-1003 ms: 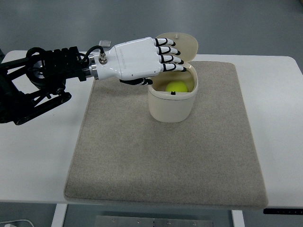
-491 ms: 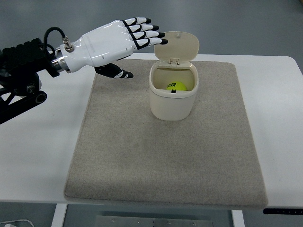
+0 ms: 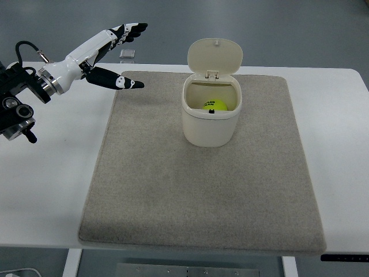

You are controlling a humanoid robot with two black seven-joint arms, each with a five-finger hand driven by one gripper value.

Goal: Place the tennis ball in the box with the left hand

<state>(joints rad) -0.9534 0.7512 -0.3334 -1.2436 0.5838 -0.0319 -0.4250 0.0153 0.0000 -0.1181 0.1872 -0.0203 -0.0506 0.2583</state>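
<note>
A yellow-green tennis ball (image 3: 214,105) lies inside the cream box (image 3: 210,126), whose hinged lid (image 3: 214,56) stands open at the back. The box sits on a beige mat (image 3: 202,190). My left hand (image 3: 118,49), white with black fingertips, is at the upper left, above the mat's far left corner and well apart from the box. Its fingers are spread and it holds nothing. The right arm is not in view.
The mat lies on a white table (image 3: 46,190). A small grey object (image 3: 128,54) sits at the table's far edge behind my left hand. The black left arm (image 3: 14,98) enters from the left edge.
My left hand has drawn back from over the box to the upper left, turning edge-on. The ball stays in the box.
</note>
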